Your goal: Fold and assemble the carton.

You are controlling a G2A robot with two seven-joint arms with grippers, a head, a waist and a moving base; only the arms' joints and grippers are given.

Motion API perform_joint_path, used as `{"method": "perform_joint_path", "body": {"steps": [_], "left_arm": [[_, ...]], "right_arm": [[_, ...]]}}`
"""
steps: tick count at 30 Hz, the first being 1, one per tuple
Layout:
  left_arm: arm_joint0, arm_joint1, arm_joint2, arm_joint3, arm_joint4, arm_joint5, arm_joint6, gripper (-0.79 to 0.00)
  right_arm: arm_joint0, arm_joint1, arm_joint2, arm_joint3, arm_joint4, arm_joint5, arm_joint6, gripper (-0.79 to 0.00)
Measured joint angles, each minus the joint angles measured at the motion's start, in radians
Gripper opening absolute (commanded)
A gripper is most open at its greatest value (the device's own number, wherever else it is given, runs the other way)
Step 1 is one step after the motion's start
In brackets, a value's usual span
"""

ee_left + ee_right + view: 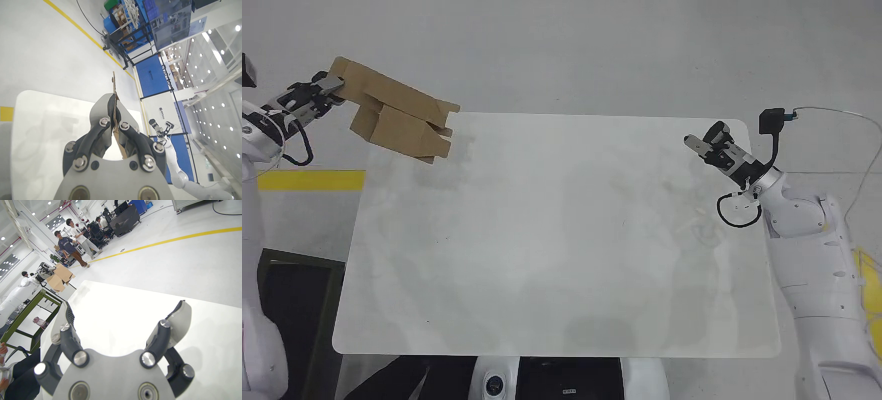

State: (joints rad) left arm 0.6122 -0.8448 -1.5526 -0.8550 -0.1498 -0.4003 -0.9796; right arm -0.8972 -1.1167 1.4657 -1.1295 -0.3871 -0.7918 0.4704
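Left wrist view, nearest first: the left gripper [114, 105] has its fingers clamped on a thin edge of the carton [114, 83], which is seen edge-on. Farther out, the top view shows the brown, partly folded carton hanging at the far left corner of the surface [562, 260], mostly beyond its rim and probably not resting on it. The right gripper [705, 135] sits over the far right edge, fingers apart and empty. With only one flap pinched, the cardboard could swing, buckle or slip free when carried in.
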Motion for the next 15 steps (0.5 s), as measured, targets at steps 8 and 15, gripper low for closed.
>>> {"method": "perform_joint_path", "body": {"steps": [8,15], "left_arm": [[0.007,-0.025,0.096,-0.105,-0.066,0.0,-0.03,-0.785],[0.008,-0.039,0.161,-0.159,-0.092,-0.016,-0.066,-0.785]], "right_arm": [[0.0,0.0,0.0,0.0,0.0,0.0,0.0,0.0],[0.0,0.0,0.0,0.0,0.0,0.0,0.0,0.0]]}}
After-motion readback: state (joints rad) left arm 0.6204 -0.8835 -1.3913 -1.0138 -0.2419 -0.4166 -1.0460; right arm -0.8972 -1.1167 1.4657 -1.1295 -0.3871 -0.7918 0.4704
